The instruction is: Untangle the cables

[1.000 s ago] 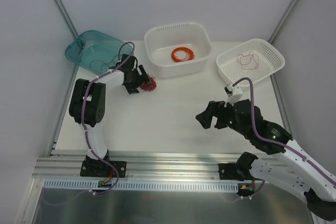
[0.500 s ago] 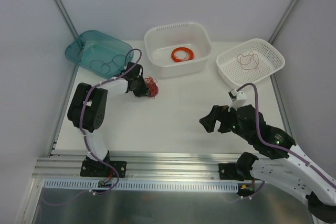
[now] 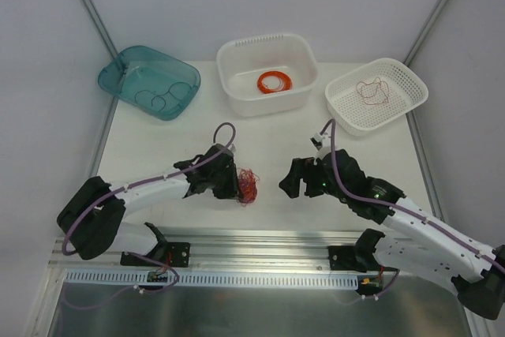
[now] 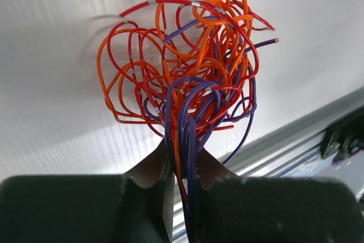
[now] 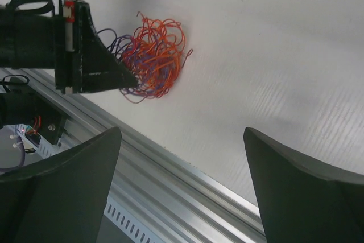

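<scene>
Where the white table meets the metal rail at its near edge, both arms reach inward toward each other. The left arm lies low and stretched out, running from its folded elbow at the far left across to the middle of the table, wrist nearly level. The right arm rises from its base at the lower right and slants up-left, its forearm angled over the table and its wrist bent toward the left arm.

Along the far edge sit three containers: a teal tray on the left with dark loops in it, a white tub in the middle holding an orange coil, and a white basket on the right with a thin red strand inside.

The left gripper is pinched nearly closed, its jaws clamped on the base of the cables, a knotted ball of orange, red and purple wire that fans out beyond the fingertips. The ball sits near the table's front middle, between the two grippers; whether it touches the surface cannot be told.

The right gripper faces the ball from just beside it, jaws spread wide and holding nothing, apart from the wires.
</scene>
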Robot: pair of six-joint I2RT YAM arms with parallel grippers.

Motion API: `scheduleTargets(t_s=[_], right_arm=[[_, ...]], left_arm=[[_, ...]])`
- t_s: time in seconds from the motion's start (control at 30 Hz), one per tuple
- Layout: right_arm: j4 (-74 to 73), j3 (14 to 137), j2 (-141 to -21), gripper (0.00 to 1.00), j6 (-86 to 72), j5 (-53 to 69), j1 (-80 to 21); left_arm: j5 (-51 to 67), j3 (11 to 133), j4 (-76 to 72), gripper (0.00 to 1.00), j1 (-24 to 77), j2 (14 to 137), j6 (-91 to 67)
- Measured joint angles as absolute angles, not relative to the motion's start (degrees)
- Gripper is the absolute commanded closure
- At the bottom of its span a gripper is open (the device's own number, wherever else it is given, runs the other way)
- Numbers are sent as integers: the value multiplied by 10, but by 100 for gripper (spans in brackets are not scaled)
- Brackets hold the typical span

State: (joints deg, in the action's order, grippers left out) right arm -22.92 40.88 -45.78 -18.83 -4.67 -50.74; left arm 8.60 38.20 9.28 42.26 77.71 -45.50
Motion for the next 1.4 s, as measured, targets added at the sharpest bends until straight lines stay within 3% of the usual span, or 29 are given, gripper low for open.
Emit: scheduleTargets(t_s=[0.2,0.27,0.53,1.1,1.2,1.3,1.33,1.4], right_arm=[[-160,375,-524,23,-178,-15,-509],[-136,365,-553,27,-169,-2,-510],[-42,359,-668,29,-124,69,-530],[64,470,-897,38,-70,73,-558],[77,482,-925,50,-67,78,-558],[80,486,-943,76,-62,83,-558],[81,486,-945,89,-61,84,-558],[78,486,-945,99,-57,83,-558]], left_arm=[[69,301,98,86,496,688,-485],[61,276,99,73,495,651,-492],[27,235,101,47,495,540,-510],[-51,229,102,53,495,546,-566],[-54,229,101,56,495,557,-571],[-65,229,101,63,495,568,-577],[-68,229,101,66,495,570,-579],[-78,229,101,78,495,572,-581]])
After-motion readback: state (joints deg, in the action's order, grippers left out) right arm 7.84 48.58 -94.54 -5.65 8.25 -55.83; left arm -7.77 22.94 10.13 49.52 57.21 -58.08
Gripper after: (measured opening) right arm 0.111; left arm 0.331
